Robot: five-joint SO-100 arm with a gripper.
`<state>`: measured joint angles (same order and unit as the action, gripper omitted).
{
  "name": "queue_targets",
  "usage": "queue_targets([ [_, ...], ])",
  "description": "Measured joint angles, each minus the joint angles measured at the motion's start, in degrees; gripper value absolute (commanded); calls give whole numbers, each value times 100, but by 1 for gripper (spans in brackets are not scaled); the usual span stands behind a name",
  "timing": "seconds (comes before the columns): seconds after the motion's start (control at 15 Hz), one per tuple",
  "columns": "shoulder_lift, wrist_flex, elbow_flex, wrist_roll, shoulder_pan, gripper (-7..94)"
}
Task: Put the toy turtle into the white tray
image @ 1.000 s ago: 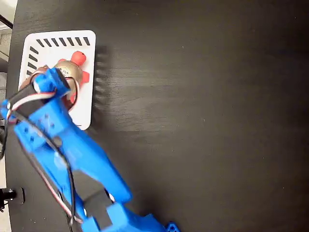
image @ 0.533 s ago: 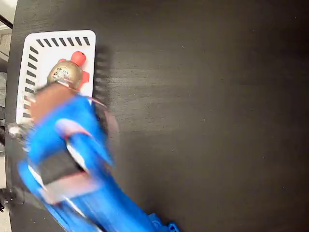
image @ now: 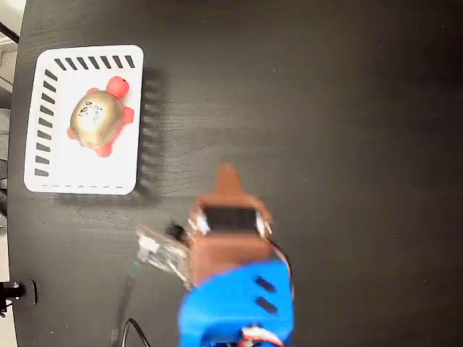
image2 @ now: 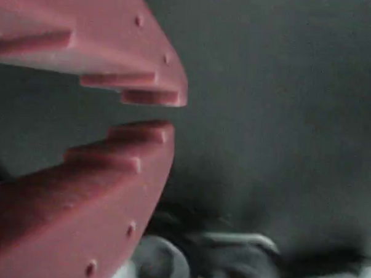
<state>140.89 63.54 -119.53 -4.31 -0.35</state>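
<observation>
The toy turtle [image: 98, 117], bronze-gold shell up and red head toward the upper right, lies inside the white tray [image: 87, 170] at the upper left of the fixed view. My gripper [image: 228, 173] is well away from it, over the bare black table near the middle bottom, pointing up in the picture. In the wrist view the reddish-brown fingers [image2: 129, 149] stand almost together with only a thin gap at the gripper [image2: 171, 114] tips and nothing between them. The turtle and the tray do not show in the wrist view.
The black table [image: 340, 130] stretches wide to the right of the tray. Loose cables and a connector [image: 155, 249] hang beside the blue arm [image: 239, 307] at the bottom. The table's left edge runs close behind the tray.
The arm has swung away from the tray, down and to the right, leaving the turtle lying free in the tray. The turtle is now fully uncovered.
</observation>
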Motion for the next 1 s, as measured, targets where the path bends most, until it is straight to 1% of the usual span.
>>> queue_targets([
  [0.2, 1573, -387, -2206, 18, 9, 0],
  [0.4, 2918, -483, -3612, 18, 0, 0],
  [0.6, 3876, -220, -4263, 26, -176, 0],
  [0.8, 4377, 79, -4518, 0, -325, 0],
  [1.0, 4764, 483, -4808, -264, -334, 0],
])
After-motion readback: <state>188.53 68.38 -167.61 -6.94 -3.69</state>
